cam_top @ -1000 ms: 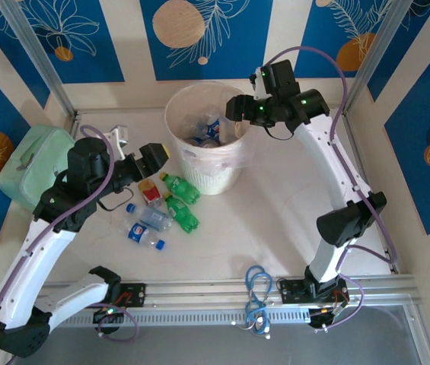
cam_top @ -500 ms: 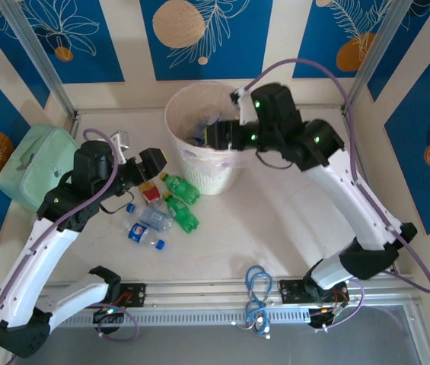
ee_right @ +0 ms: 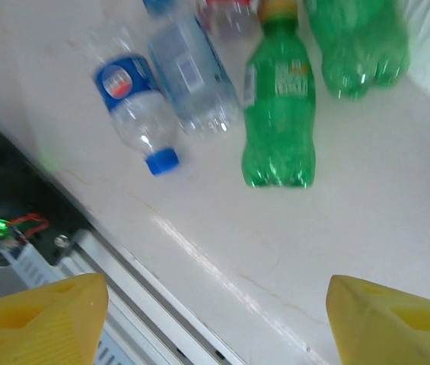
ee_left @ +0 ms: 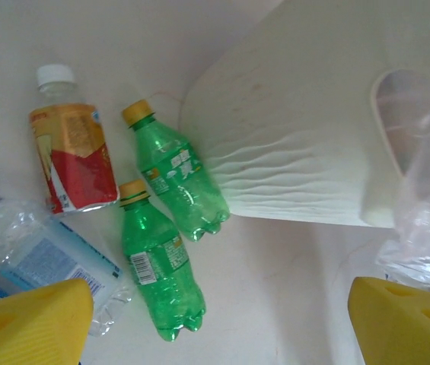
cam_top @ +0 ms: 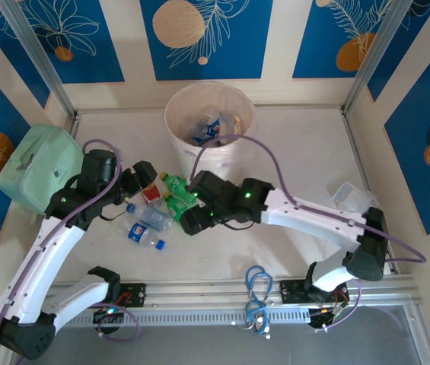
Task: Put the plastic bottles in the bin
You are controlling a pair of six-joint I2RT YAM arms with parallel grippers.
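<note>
The left tool [ee_left: 221,323] is held apart, its yellow pads empty. Green ribbed and crumpled clear plastic bottles [ee_left: 157,266] are laid on the glossy tabletop [ee_right: 351,228] beside the cream, ripple-walled bin [ee_left: 298,152]. The right tool [ee_right: 215,319] is likewise spread and empty.

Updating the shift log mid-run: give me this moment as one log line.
left gripper open, empty | right gripper open, over green bottle | bin partly filled | several plastic bottles on table beside bin
</note>
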